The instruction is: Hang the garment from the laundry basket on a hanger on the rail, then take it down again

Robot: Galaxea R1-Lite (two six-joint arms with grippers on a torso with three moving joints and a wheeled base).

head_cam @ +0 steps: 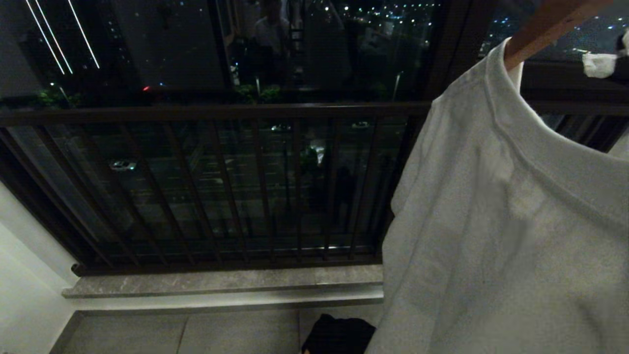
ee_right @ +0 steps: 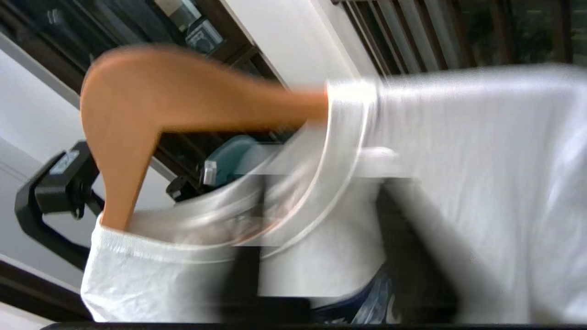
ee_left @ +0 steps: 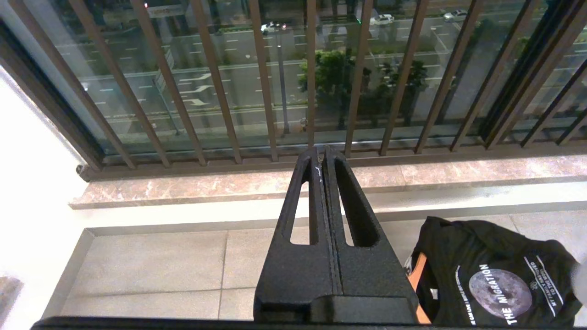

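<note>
White T-shirt on a wooden hanger, right gripper beneath the collar

White cotton is seen draped over a wooden hanger at the right of the head view, where the white T-shirt hangs in front of a dark balcony railing. In the right wrist view the same hanger is shown with both of its arms passed into the collar of the garment. The right gripper is seen there only as blurred dark fingers lying directly against the cloth just under the neckline; whether cloth is clamped between them cannot be told. The left gripper is held well apart from the shirt, pointed toward the railing and the stone sill, with its two fingers pressed together and nothing between them. On the tiled floor beside it a black printed T-shirt is lying in a heap over an orange piece. The basket's rim cannot be made out.
</note>
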